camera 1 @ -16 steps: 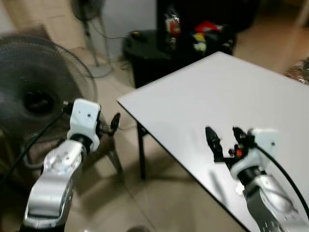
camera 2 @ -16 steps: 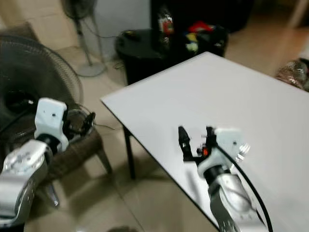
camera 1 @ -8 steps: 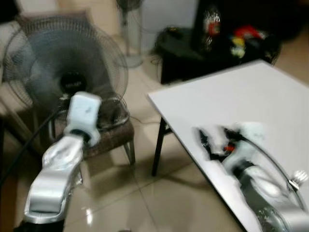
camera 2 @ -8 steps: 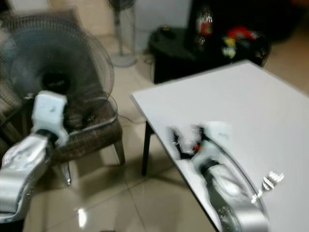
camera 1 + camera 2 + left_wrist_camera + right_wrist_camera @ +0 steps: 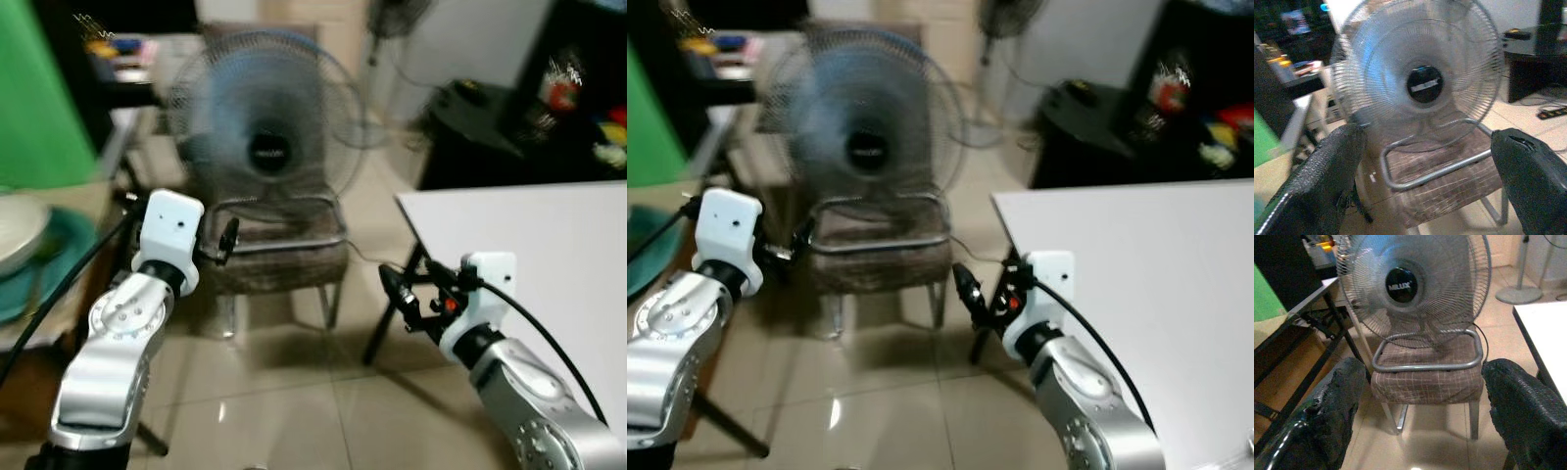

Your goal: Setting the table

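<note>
The white table (image 5: 534,240) stands at the right, with its near corner by my right gripper (image 5: 413,289). That gripper hangs open over the floor just left of the corner, nothing between its fingers. My left gripper (image 5: 1425,181) is raised at the left, open and holding nothing, with one fingertip (image 5: 228,238) showing beside its white wrist block. Both point toward a fan (image 5: 1408,284). At the far left a pale bowl (image 5: 18,227) sits on a teal plate (image 5: 29,284).
The grey standing fan (image 5: 266,137) rests on a padded chair (image 5: 279,262) straight ahead. A green panel (image 5: 39,108) and a dark-framed side table (image 5: 1308,308) lie to the left. A black cabinet (image 5: 490,137) with clutter stands behind the white table. The floor is glossy tile.
The camera has swung left: the white table slid to the right edge, the fan and chair came to the centre, and the bowl and plate came into view. Both arms have shifted slightly.
</note>
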Controlling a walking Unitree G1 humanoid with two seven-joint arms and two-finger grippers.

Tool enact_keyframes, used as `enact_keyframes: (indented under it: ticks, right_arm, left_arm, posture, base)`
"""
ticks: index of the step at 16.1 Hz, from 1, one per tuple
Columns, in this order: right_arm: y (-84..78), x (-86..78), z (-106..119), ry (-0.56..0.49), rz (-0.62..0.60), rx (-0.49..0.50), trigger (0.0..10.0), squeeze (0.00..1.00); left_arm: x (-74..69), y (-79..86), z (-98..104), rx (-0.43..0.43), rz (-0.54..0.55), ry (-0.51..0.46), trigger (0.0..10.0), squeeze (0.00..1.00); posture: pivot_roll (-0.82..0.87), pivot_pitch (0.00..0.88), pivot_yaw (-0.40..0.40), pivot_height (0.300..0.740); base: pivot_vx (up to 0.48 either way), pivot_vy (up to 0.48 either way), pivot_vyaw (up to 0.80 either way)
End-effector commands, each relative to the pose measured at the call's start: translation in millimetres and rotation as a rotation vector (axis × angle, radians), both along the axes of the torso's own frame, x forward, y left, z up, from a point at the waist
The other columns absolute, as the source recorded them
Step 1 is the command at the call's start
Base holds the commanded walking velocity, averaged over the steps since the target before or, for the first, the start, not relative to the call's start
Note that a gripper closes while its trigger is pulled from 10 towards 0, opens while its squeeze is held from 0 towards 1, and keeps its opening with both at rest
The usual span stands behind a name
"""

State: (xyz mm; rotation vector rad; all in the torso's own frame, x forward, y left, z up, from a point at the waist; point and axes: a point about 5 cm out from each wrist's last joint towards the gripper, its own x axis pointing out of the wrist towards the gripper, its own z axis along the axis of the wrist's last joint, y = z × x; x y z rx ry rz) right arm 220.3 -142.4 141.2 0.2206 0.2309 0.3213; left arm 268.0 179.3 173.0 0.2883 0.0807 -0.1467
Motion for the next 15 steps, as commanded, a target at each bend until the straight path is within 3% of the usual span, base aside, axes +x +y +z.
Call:
enact_keyframes:
  ticks: [1,6,15]
  right_arm:
    - [-4.3,2.0,2.1,-0.015,-0.009,-0.004,10.0,0.0]
    - [-5.5,6.4,2.3,-0.026,0.001,-0.012,10.0,0.0]
    - [-14.9,21.9,-1.6,-0.063,-0.168,-0.097,10.0,0.0]
  left_arm:
    - [1.3,-3.7,3.3,0.004,-0.007,-0.014,10.0,0.0]
    - [-0.2,-4.5,3.3,-0.003,-0.01,-0.011,10.0,0.0]
    - [-3.2,-3.3,-2.9,-0.014,0.02,0.011,10.0,0.0]
  posture:
    - [0.07,0.0,-0.01,0.74]
    - [0.08,0.0,-0.018,0.74]
    - [0.08,0.0,-0.028,0.74]
  base:
    - [0.0,0.0,0.8]
    - [0.0,0.057,0.8]
    - [0.0,0.333,0.0]
